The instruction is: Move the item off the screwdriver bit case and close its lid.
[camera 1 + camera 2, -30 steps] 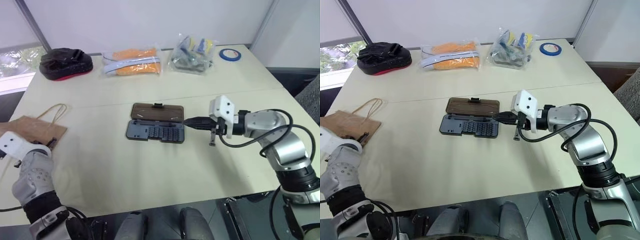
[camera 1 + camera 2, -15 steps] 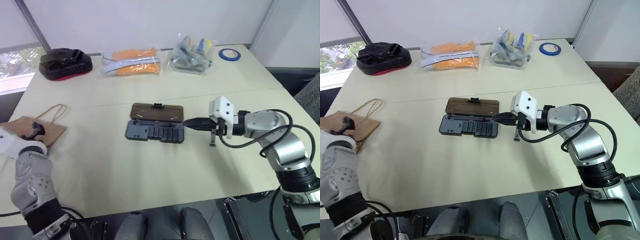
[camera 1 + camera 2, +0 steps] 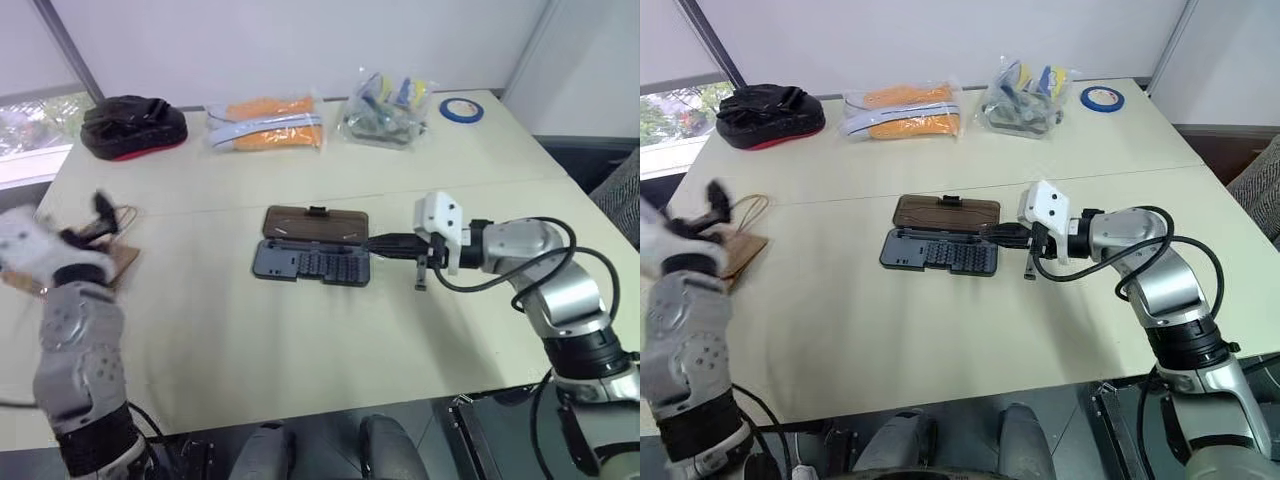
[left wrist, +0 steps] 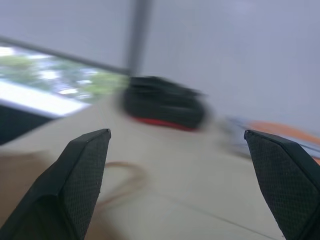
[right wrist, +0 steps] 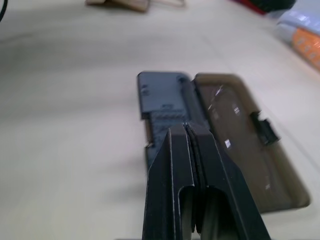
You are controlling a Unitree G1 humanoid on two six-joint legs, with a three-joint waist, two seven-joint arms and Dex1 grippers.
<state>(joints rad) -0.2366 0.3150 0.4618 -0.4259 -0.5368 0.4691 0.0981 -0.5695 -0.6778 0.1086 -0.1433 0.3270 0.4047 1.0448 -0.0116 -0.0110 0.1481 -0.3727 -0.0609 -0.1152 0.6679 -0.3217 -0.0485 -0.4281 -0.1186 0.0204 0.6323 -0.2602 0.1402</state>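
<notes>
Now we see the left pincer (image 4: 177, 187) wide above the bag (image 3: 740, 248); right pincer (image 5: 188, 131) closed, empty, at the open case (image 3: 312, 263).

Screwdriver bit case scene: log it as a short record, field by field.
case: screwdriver bit case lies open at mid-table, bits exposed
lid: lid folded flat on the far side, latch tab pointing away
bag: paper bag lies off the case, at the table's left edge
left gripper: left gripper open, raised above the bag, holding nothing
right gripper: right gripper shut, tips at the case's right end
back row: black-and-red pouch, two clear plastic bags, blue tape roll
</notes>
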